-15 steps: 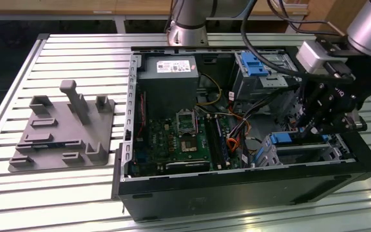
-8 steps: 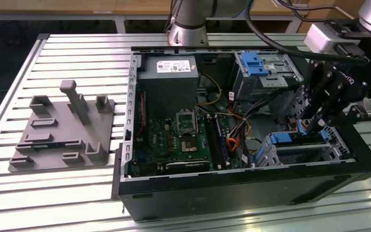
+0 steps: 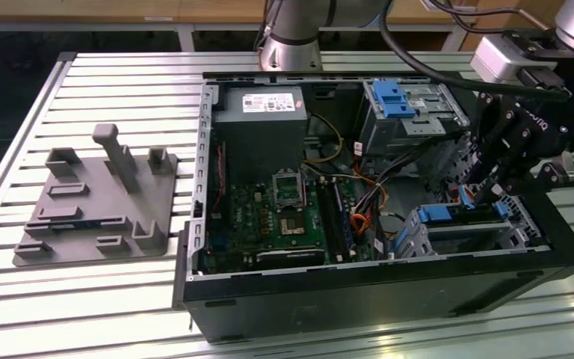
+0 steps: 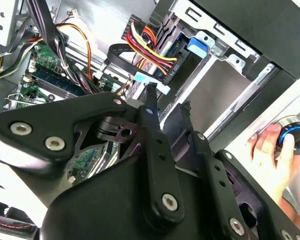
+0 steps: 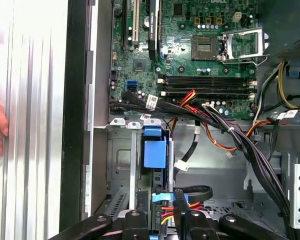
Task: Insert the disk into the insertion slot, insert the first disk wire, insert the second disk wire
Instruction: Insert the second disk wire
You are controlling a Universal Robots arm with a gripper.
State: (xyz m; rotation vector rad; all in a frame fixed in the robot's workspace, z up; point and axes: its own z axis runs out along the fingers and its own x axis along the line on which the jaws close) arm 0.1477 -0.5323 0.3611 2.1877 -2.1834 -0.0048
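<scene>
So the disk (image 3: 459, 215) already sits in the insertion slot (image 3: 466, 238) at the lower right of the exterior view, meaning we're on the wire steps. The gripper (image 4: 166, 106) looks part open near the flat connector (image 4: 151, 84) with the red-yellow wire bundle (image 4: 149, 46), just beside the drive's back edge. Lining that plug up squarely seems to be the tricky part. There's a hand (image 4: 271, 156) at the case edge.

a slatted aluminium table (image 3: 117, 82) carries 2 things: a grey plastic fixture tray (image 3: 98, 206) with upright pegs, toward the exterior view's left, and an open black computer case (image 3: 387, 292) lying on its side just beside it.
</scene>
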